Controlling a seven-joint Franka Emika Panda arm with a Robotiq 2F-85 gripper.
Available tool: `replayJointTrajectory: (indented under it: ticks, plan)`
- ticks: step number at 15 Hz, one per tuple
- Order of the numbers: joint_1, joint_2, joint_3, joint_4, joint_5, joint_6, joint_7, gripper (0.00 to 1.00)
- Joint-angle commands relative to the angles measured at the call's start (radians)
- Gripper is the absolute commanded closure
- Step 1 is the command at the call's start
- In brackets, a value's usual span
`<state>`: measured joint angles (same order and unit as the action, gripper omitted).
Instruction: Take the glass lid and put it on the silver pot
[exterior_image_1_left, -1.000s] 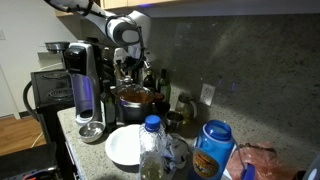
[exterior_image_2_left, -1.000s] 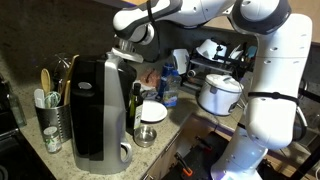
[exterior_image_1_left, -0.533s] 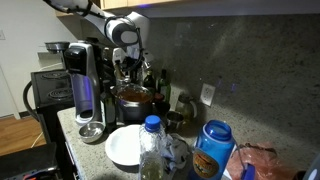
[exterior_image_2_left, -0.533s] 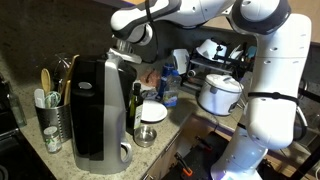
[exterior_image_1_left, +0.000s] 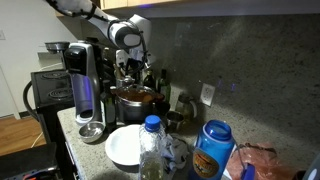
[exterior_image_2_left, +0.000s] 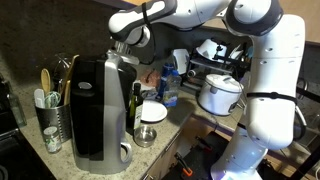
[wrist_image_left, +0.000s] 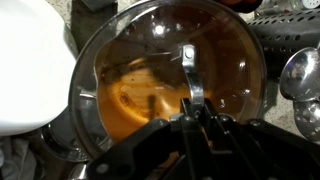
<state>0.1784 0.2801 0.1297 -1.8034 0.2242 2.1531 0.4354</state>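
Glass lid (wrist_image_left: 150, 60): over the mouth of the silver pot (exterior_image_1_left: 131, 99), apparently seated, far left on the counter (exterior_image_1_left: 92, 152) beside the coffee machine (exterior_image_1_left: 84, 85).
The fingers (wrist_image_left: 212, 128) stand close about the lid's handle (wrist_image_left: 189, 75); grip or gap cannot be told. Slight shift from half a second earlier. Judged: placement made, release outstanding. White bowl (exterior_image_1_left: 124, 147) nearer.

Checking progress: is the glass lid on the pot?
Over it: wrist view shows glass lid covering orange-lined silver pot; fully seated, cannot tell.
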Motion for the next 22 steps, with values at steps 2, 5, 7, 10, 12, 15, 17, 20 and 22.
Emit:
replayJointTrajectory:
  ticks: [2,5,7,10,12,15,17,20,22]
  plan:
    - [-0.002,0.037,-0.005,0.052,0.008,-0.002,-0.026,0.96]
    - [-0.002,0.049,-0.004,0.065,0.013,-0.012,-0.024,0.96]
    - [-0.002,0.055,-0.004,0.074,0.014,-0.025,-0.022,0.96]
    - [-0.003,0.060,-0.004,0.083,0.015,-0.037,-0.024,0.96]
    - [-0.005,0.064,-0.002,0.087,0.021,-0.047,-0.029,0.96]
    - [-0.006,0.073,0.000,0.097,0.027,-0.065,-0.033,0.96]
    - [-0.007,0.077,0.003,0.105,0.035,-0.080,-0.035,0.96]
    - [-0.004,0.089,0.005,0.121,0.039,-0.099,-0.034,0.96]
    - [0.002,0.098,0.007,0.131,0.042,-0.112,-0.026,0.96]
